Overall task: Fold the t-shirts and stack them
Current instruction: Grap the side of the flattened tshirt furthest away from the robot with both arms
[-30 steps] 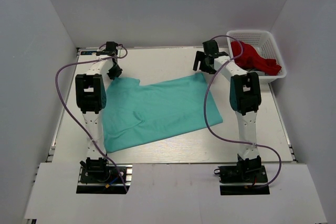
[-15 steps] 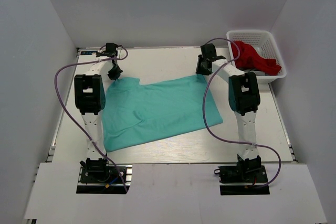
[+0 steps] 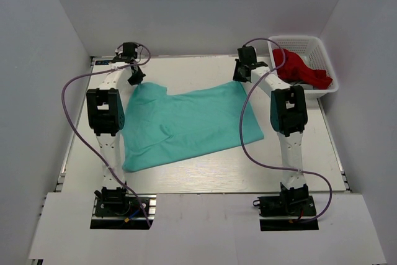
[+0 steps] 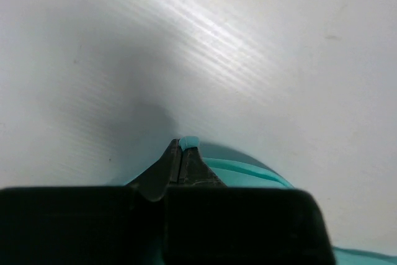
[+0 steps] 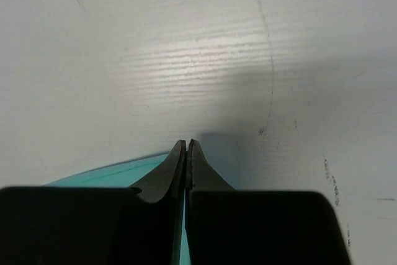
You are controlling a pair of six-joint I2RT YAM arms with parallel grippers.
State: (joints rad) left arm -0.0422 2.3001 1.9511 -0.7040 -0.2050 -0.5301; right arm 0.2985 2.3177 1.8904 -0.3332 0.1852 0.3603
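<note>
Both grippers are now sitting farther toward the back of the table (image 3: 205,177) than 0.5 s ago. The shirt (image 3: 186,125) has shifted back with them, so its near left corner is lying farther from the front edge. The left gripper (image 3: 134,80) is clamping the shirt's far left corner. The left wrist view is showing its 2 fingers pressed together, with a turquoise hem emerging at the tips. The right gripper (image 3: 241,75) is clamping the far right corner, and the right wrist view is showing its 2 fingers closed on a thin turquoise edge just above the table surface. The shirt is lying spread on the table between the 2 arms, mostly flat, with a crease near its middle and its far edge running from one gripper to the other. The right arm's purple cable (image 3: 243,134) is crossing over the shirt's right side. A white basket (image 3: 322,49) is standing at the far right corner, apart from the shirt, and is holding red cloth (image 3: 301,69).
</note>
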